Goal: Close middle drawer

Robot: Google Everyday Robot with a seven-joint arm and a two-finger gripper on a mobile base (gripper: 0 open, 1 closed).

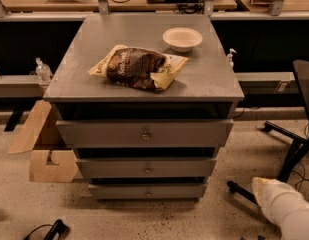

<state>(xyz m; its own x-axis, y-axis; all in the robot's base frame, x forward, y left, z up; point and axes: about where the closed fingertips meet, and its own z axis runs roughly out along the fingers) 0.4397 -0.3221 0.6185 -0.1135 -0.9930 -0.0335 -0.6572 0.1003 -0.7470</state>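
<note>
Cabinet: 1 bowl, 1 bag, 3 drawers | hand lower-right of middle drawer

On the counter: bag, with a bowl behind it to the right, apart. Cardboard on the floor left, bottle above it, chair right. Tool low right, near the chair's base.

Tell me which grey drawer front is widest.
The top grey drawer front; middle drawer and bottom drawer are narrower. Hand in view; white arm lower right.
</note>
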